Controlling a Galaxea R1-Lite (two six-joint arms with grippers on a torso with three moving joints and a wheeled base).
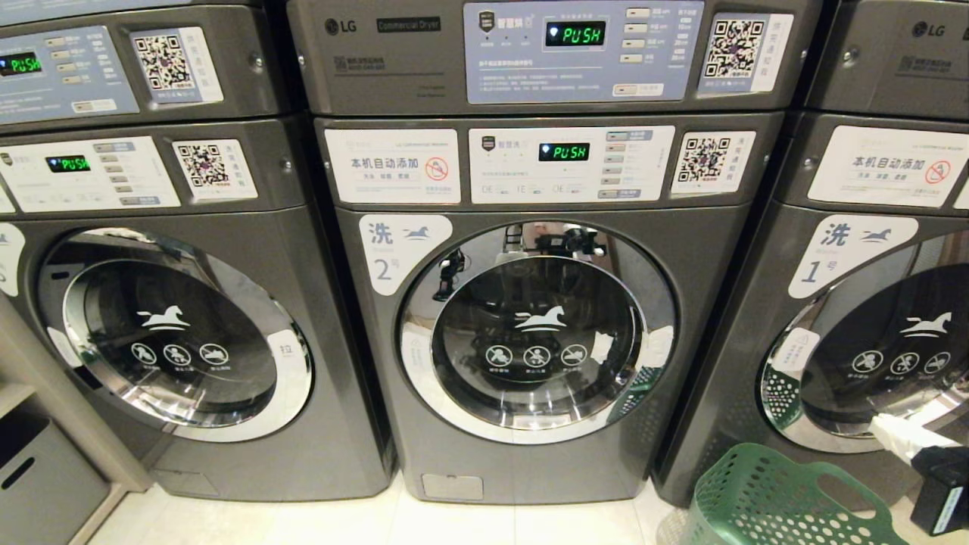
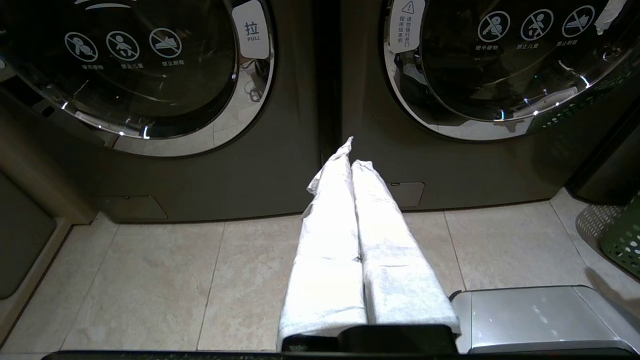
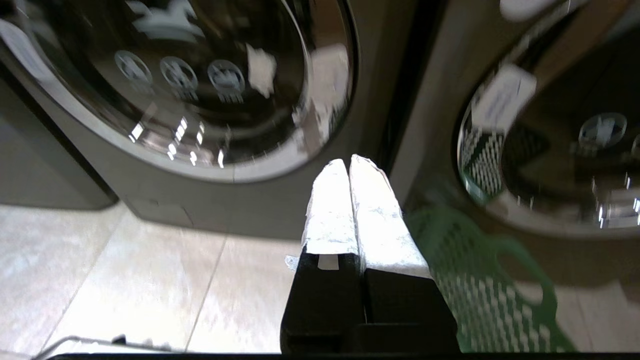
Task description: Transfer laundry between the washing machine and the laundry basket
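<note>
The washing machine (image 1: 537, 333) labelled 2 stands in the middle of the row with its chrome-ringed glass door closed. The green laundry basket (image 1: 772, 499) sits on the floor at the lower right, in front of machine 1. My right gripper (image 1: 878, 425) hangs just above the basket at the right edge, its white-wrapped fingers pressed together with nothing between them. In the right wrist view the right gripper (image 3: 348, 162) points between the two machines, with the basket (image 3: 480, 290) beside it. My left gripper (image 2: 352, 152) is shut and empty, low over the floor tiles. The laundry is out of view.
Like machines stand to the left (image 1: 174, 333) and right (image 1: 870, 341), with dryers stacked above. A grey cabinet (image 1: 38, 469) sits at the far left. Pale floor tiles (image 2: 150, 280) lie before the machines. A metal box (image 2: 540, 315) is near my left gripper.
</note>
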